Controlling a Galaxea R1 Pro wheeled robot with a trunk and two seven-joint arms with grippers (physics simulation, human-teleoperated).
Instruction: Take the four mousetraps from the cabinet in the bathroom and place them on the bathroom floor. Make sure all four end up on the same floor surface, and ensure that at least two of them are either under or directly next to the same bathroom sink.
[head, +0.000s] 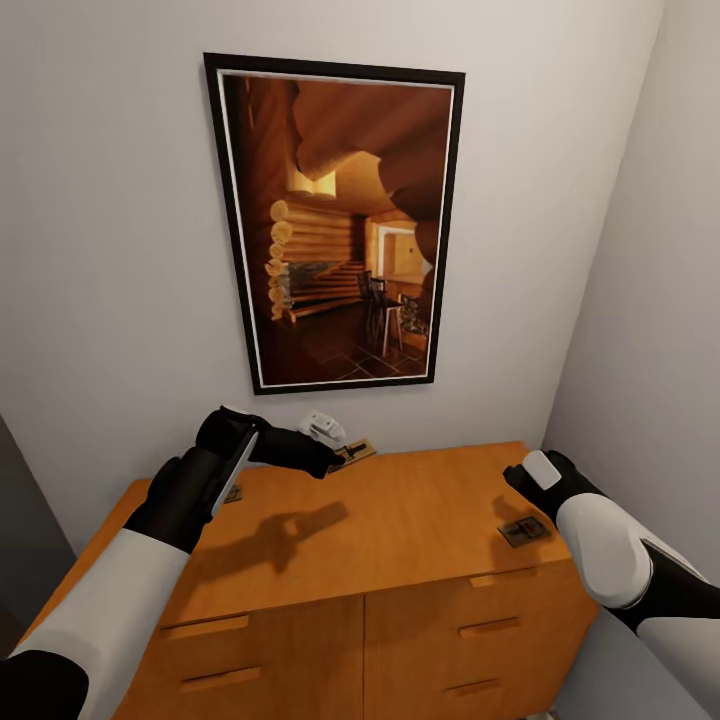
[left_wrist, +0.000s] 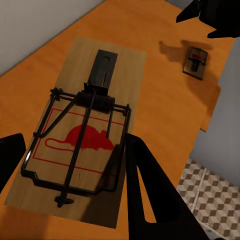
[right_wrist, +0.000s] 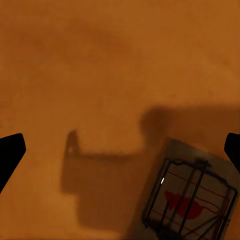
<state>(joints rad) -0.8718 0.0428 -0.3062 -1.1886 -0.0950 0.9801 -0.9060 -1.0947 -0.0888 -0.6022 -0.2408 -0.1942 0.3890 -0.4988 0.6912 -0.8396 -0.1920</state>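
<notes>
The orange-brown cabinet (head: 400, 520) stands against the wall, with mousetraps lying flat on its top. My left gripper (head: 325, 462) hovers at the back edge, open, its dark fingers (left_wrist: 145, 190) straddling one mousetrap (left_wrist: 85, 135) that has a red mouse print; this same mousetrap (head: 356, 452) peeks out past the fingertips. My right gripper (head: 520, 485) is open just above the top, with a second mousetrap (head: 524, 530) (right_wrist: 192, 200) lying beside it, off centre between the fingertips. A third mousetrap (head: 232, 493) is half hidden behind my left forearm. The sink is out of view.
A large framed picture (head: 335, 220) hangs on the white wall above the cabinet. A side wall (head: 650, 330) closes in tightly on the right. Cube-patterned bathroom floor (left_wrist: 210, 197) shows past the cabinet's end. Drawer fronts with bar handles (head: 205, 628) face me.
</notes>
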